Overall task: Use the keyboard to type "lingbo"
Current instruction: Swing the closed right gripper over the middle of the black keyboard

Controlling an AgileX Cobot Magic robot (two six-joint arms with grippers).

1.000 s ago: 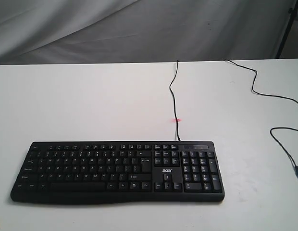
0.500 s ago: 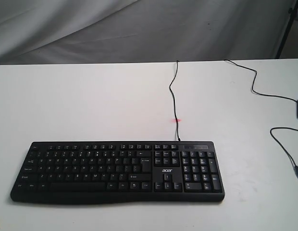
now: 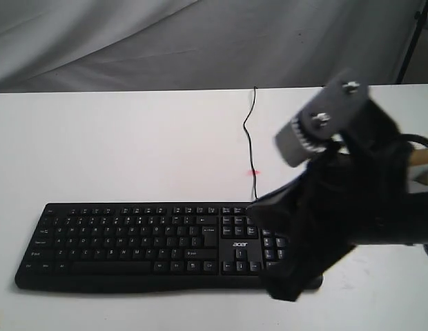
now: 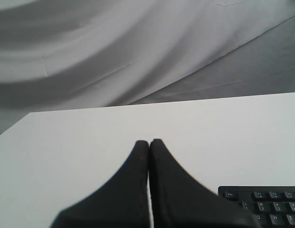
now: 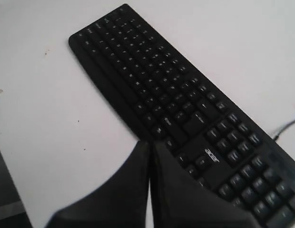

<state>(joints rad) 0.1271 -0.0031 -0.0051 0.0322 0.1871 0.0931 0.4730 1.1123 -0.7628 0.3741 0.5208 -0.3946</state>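
Risk of double-pressed keys: keyboard (image 3: pixel 131 241) lies flat on table (image 3: pixel 131 138), right pincer (image 5: pixel 148 142) tips together over its front edge near the arrow keys, left pincer (image 4: pixel 149 141) likewise together off the Esc corner, both tips blunt against small keys.

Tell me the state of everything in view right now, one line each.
Wide black wired keyboard: flat on the white table, right end partly hidden in the exterior view.
Thin black cable: joined to the keyboard's back edge, lying slack.
Left gripper: jaws shut, holding nothing.
Right gripper: jaws shut, holding nothing, raised clear of the keyboard.
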